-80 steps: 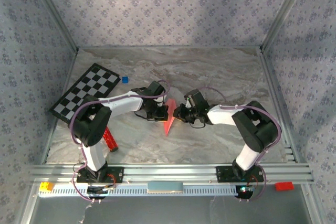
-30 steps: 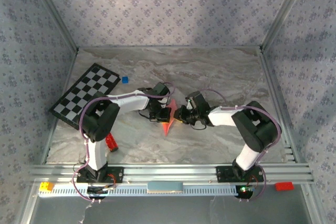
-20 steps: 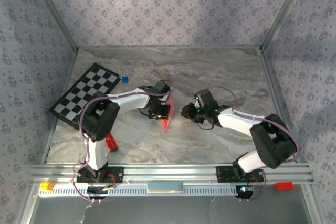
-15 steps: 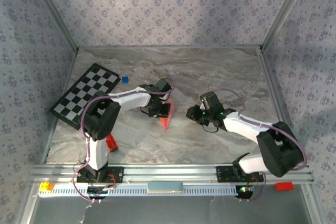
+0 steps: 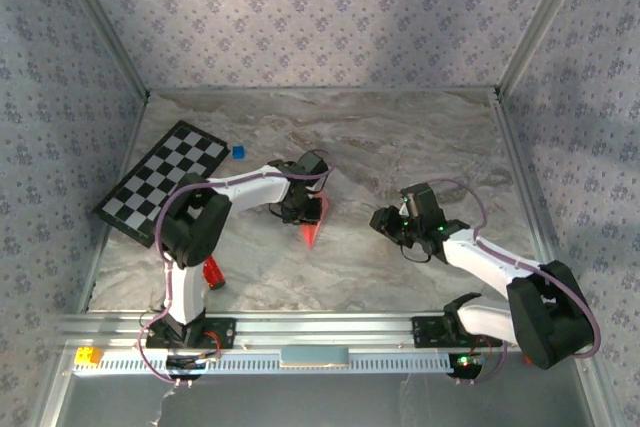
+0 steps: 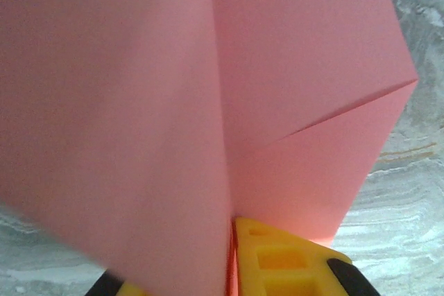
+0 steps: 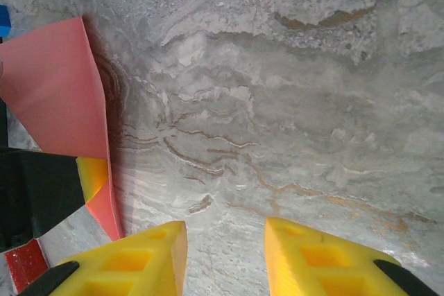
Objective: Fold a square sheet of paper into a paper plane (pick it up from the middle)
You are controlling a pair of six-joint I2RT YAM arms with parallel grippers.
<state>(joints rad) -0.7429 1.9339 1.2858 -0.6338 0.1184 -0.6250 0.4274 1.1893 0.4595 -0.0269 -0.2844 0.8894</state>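
The pink paper plane (image 5: 313,222) stands on edge at the middle of the marble table, its sharp tip pointing toward the near edge. My left gripper (image 5: 303,209) is shut on it; up close the folded paper (image 6: 291,67) fills the left wrist view, with its centre crease pinched between the yellow fingertips (image 6: 232,254). My right gripper (image 5: 381,219) hovers to the right, clear of the plane. Its jaws (image 7: 225,247) stand open over bare marble with nothing between them. The plane (image 7: 55,95) appears at the left edge of the right wrist view.
A checkerboard (image 5: 163,179) lies at the back left with a small blue cube (image 5: 238,152) beside it. A red glittery bar (image 5: 211,272) rests near the left arm's base. The aluminium rail at the near edge carries a yellow brick (image 5: 88,355) and a red brick (image 5: 541,354).
My right gripper has let go of the plane, opened and pulled away to the right. The left gripper keeps its hold on the plane, which has shifted slightly.
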